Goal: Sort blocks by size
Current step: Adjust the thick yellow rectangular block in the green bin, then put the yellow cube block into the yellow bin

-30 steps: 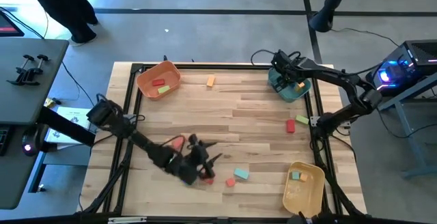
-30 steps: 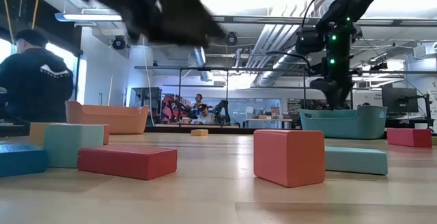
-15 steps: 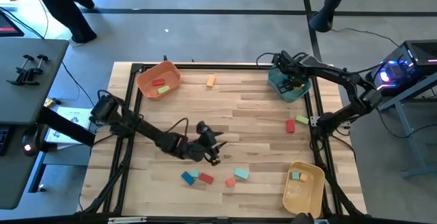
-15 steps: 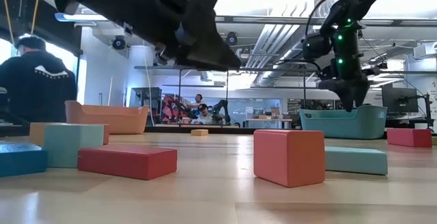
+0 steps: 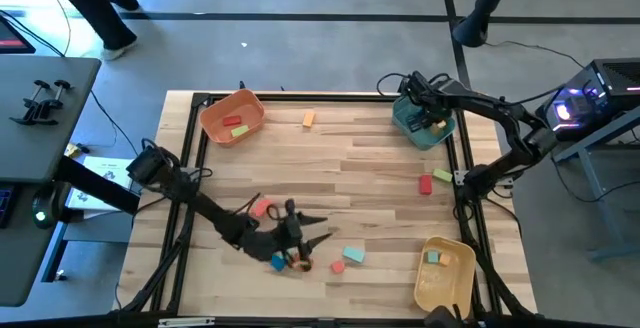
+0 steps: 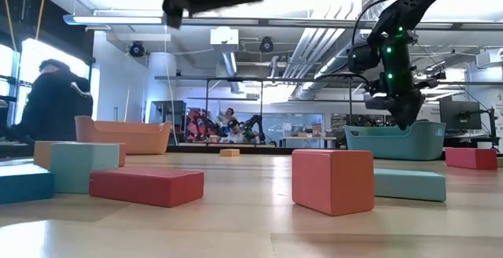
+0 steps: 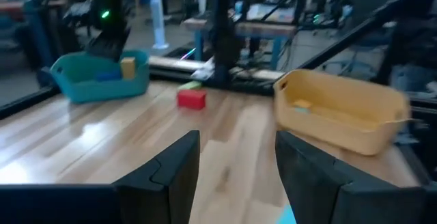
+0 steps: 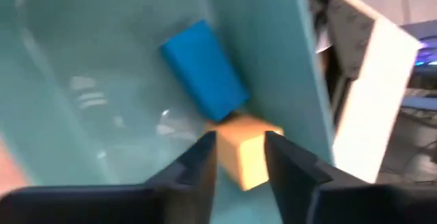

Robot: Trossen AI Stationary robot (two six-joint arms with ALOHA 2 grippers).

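Observation:
Several blocks lie near the table's front: a blue one, a red bar, a salmon cube and a teal one. My left gripper hovers open well above them with nothing between its fingers. My right gripper is over the teal bin at the far right, fingers apart and pointing down. A yellow block and a blue block lie in the bin below the right gripper; the yellow one leans on the bin's wall.
An orange bin at the far left holds a red and a green block. A yellow bin at the near right holds a teal and an orange one. An orange block lies near the far edge; a red and a green block lie at the right.
My left gripper has swung toward the far edge and back over the near blocks, has risen clear of them, and its fingers have tipped up to nearly level. My right gripper has shifted a little over the teal bin. No block on the table has moved.

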